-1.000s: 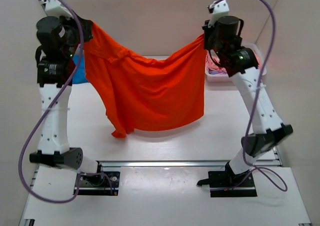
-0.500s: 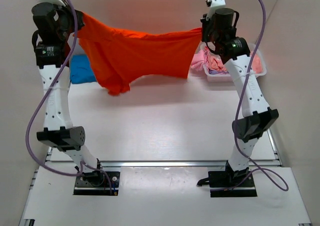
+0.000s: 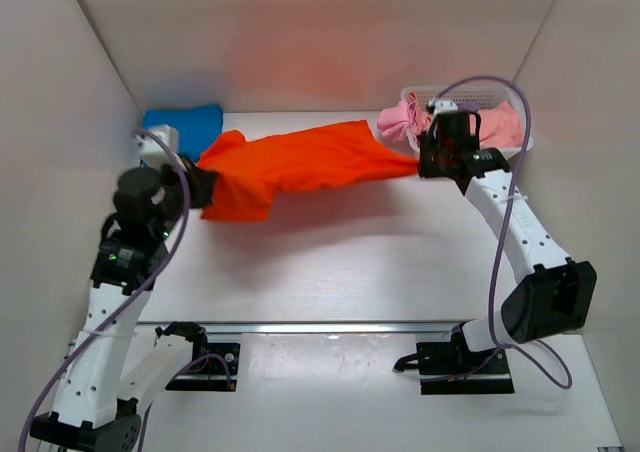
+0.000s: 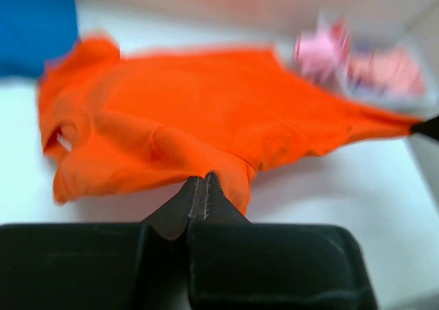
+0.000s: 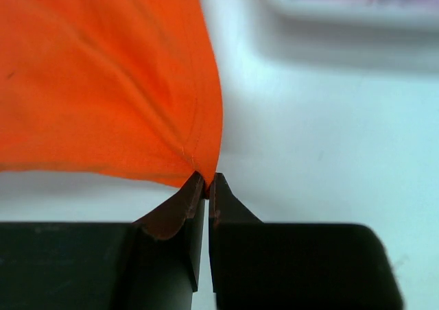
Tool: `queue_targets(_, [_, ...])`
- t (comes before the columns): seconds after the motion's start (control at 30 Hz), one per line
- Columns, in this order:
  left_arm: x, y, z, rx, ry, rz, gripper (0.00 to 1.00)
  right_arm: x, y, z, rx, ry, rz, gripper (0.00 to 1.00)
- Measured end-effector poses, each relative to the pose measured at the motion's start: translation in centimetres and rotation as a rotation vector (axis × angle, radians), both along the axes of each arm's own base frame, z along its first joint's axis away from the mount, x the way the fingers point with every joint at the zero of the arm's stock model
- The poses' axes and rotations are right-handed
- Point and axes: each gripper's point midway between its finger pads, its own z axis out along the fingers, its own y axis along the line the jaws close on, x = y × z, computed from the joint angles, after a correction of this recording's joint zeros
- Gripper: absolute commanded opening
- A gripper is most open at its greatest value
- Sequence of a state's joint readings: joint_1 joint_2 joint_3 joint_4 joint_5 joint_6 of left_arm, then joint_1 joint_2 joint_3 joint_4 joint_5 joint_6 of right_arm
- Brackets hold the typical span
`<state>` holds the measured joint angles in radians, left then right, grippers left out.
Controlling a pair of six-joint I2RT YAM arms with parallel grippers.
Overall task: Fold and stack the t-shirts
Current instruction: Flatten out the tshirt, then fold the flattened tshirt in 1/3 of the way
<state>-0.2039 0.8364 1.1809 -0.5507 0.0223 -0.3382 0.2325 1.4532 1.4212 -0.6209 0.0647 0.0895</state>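
My left jaws are pressed shut on an edge of the orange-red t-shirt (image 3: 300,162), the cloth pinched right at their tips; my right jaws are not quite shut, nipping a corner at the shirt's opposite end. Between the two grips the shirt is drawn out sideways across the far half of the table (image 3: 330,262); it hangs low, bunched and folded over itself toward my left side and tapering to a narrow point at my right. It casts a shadow on the table beneath; I cannot tell whether its sagging middle touches the surface. The blue t-shirt (image 3: 185,127) lies in the far left corner of the table, just beyond the orange shirt's left end. In the far right corner stands the white basket (image 3: 522,144), close behind my right jaws; pink cloth (image 3: 398,120) spills over its left rim, and more pale pink lies inside it.
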Motion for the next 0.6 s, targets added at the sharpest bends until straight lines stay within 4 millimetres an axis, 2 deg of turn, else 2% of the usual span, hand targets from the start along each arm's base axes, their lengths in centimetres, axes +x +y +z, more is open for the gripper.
queue_targets(0.13, [-2.1, -1.6, -10.9, 0.023, 0.259, -0.054, 0.00, -5.4, -0.7, -6.4, 0.032, 0.207, -0.045, 0.00])
queue_targets(0.2, [-3.6, -1.8, -15.7, 0.026, 0.384, -0.061, 0.00, -8.1, -1.1, -8.9, 0.055, 0.294, -0.074, 0.00])
queue_targets(0.27, [-5.5, -1.8, -19.2, 0.022, 0.489, -0.066, 0.00, -10.8, -1.4, -11.0, 0.083, 0.369, -0.094, 0.00])
queue_targets(0.33, [-7.0, -1.8, -20.9, 0.006, 0.541, -0.063, 0.00, -13.4, -2.2, -12.9, 0.101, 0.448, -0.129, 0.00])
queue_targets(0.4, [-8.0, -1.8, -21.3, -0.015, 0.553, -0.062, 0.00, -15.4, -2.7, -14.3, 0.112, 0.508, -0.152, 0.00])
queue_targets(0.5, [-8.9, -1.9, -22.0, -0.044, 0.561, -0.065, 0.00, -17.2, -3.4, -16.0, 0.123, 0.577, -0.180, 0.00])
queue_targets(0.6, [-9.8, -1.8, -23.6, -0.049, 0.619, -0.057, 0.00, -18.3, -3.9, -17.4, 0.131, 0.628, -0.200, 0.00])
